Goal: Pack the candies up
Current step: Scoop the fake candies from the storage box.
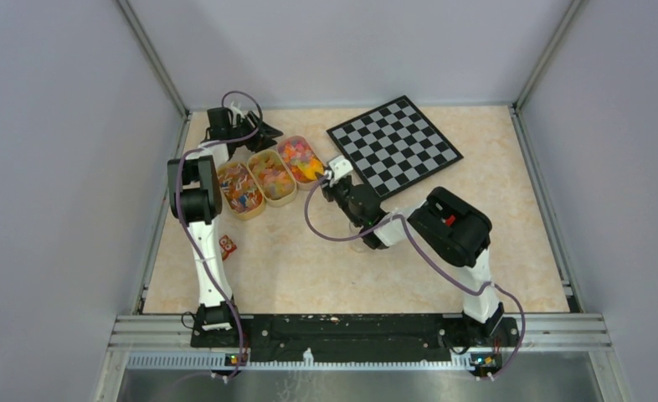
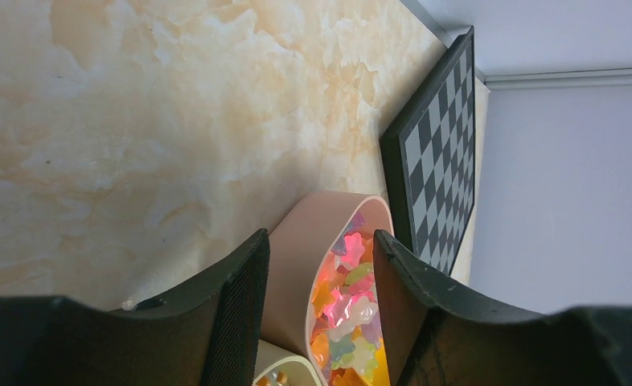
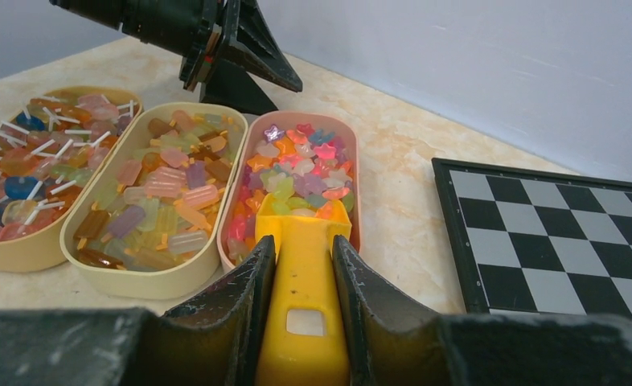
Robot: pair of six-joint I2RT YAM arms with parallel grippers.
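Beside the left arm a small red-topped object (image 1: 228, 245) lies on the surface (image 1: 309, 268), too small to make out. The left hand (image 2: 319, 235) is spread, both fingers outside the wall of the pink tray (image 2: 297, 265), by its back end. The wrist view cuts this tray off. It is the rightmost of three trays and holds the candies (image 3: 301, 157). The right hand (image 3: 303, 265) pinches a yellow scoop (image 3: 301, 241), whose front edge is buried among them. A chessboard (image 1: 393, 144) lies further right.
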